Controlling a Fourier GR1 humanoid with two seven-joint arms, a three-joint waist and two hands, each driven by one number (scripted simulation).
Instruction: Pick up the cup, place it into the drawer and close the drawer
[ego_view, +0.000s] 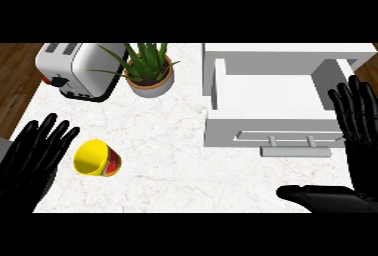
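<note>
A yellow cup (97, 158) with a red band stands upright on the marble counter at the lower left, its mouth facing up. My left hand (31, 155) is open just left of it, fingers straight, apart from the cup. A white drawer unit (283, 95) stands at the right, its drawer pulled out with nothing showing inside and a grey handle (294, 144) at the front. My right hand (356, 120) is open at the right edge, fingers straight up beside the drawer, thumb (317, 196) stretched low toward the left.
A silver toaster (76, 69) stands at the back left. A potted green plant (150, 70) is beside it, left of the drawer unit. Wooden floor shows beyond the counter's left edge (22, 107).
</note>
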